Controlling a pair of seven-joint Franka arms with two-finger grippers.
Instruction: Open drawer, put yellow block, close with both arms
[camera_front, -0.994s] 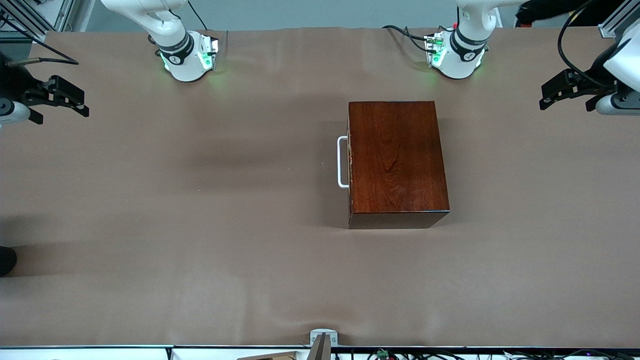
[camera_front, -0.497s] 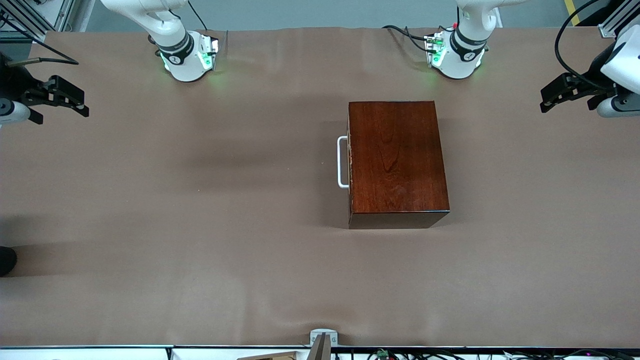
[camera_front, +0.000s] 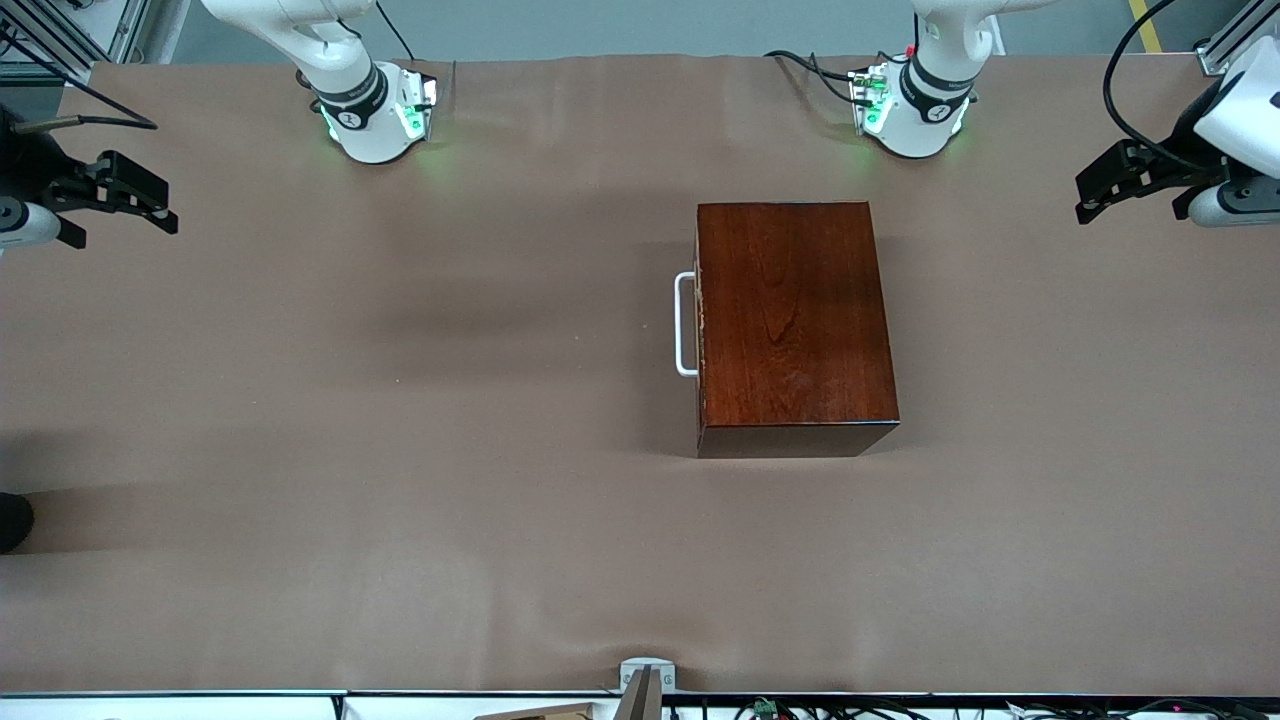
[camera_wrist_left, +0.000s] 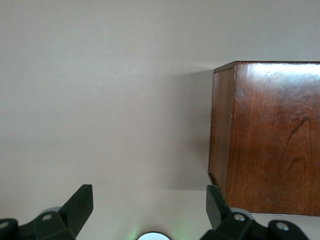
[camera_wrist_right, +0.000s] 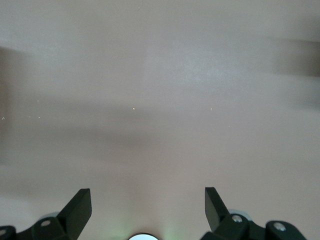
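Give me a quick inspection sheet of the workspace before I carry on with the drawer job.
Surface: table under brown cloth, lightly wrinkled.
Job's things: dark wooden box toward the left arm's end; its drawer is shut, white handle facing the right arm's end. Yellow block: not seen in any view.
Clutter: nothing seen on the cloth.
Grippers: left gripper open, empty, over the table's edge at the left arm's end, the box showing in its wrist view. Right gripper open, empty, over bare cloth at the right arm's end.
Cables: black cables by the left arm's base and looping to its wrist.
Surroundings: metal bracket and wiring along the table edge nearest the front camera.
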